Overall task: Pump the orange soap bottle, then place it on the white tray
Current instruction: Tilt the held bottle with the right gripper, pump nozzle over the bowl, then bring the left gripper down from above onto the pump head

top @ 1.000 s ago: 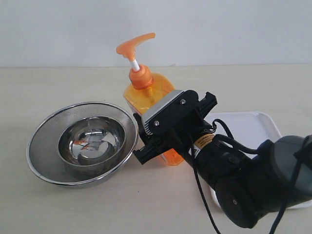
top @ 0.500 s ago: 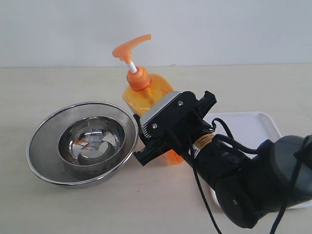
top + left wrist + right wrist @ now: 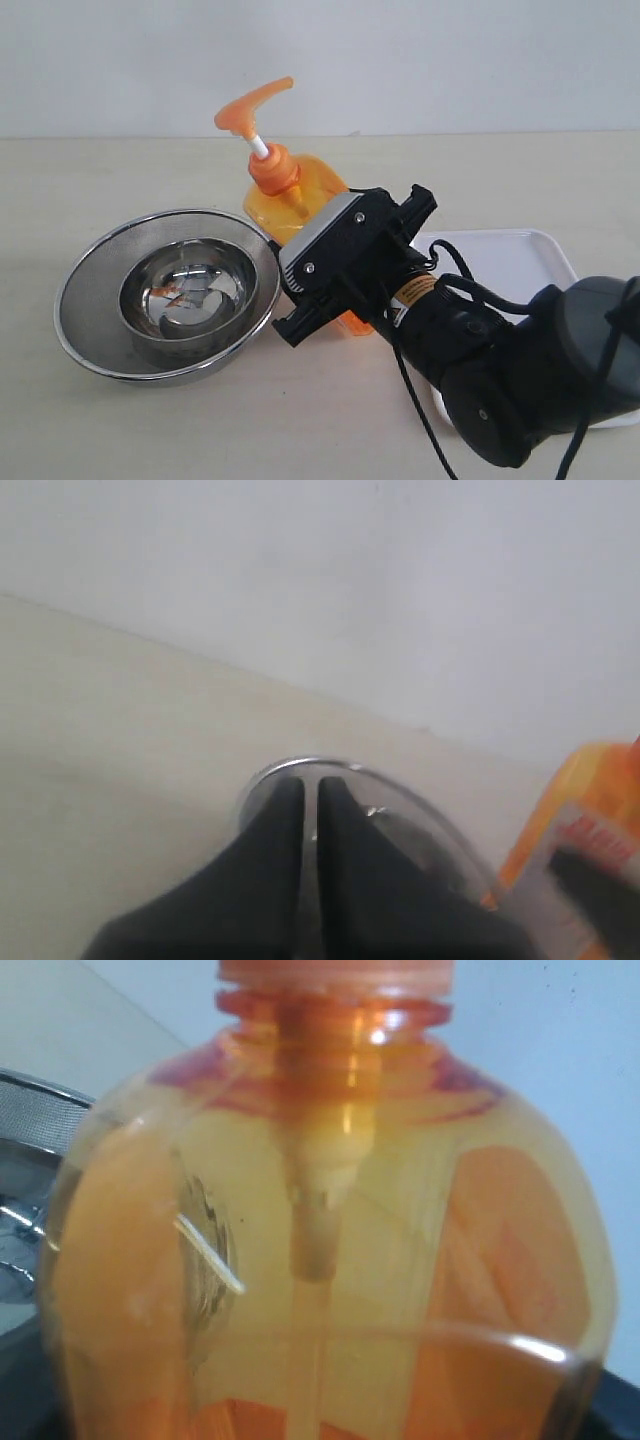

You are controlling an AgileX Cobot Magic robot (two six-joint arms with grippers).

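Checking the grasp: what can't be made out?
Exterior view: base of orange soap bottle, behind the right claw.
Exterior view: near corner of white tray, under the arm.
Right wrist view: pump head, cut by the edge.
Left wrist view: steel bowl, blurred behind the left claw.

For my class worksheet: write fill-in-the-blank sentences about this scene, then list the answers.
The jaws of the right gripper clamp the ____ soap bottle.
The bottle leans toward the nested steel ____.
In the exterior view, the white ____ lies right of the bottle.
Missing words: orange; bowls; tray.
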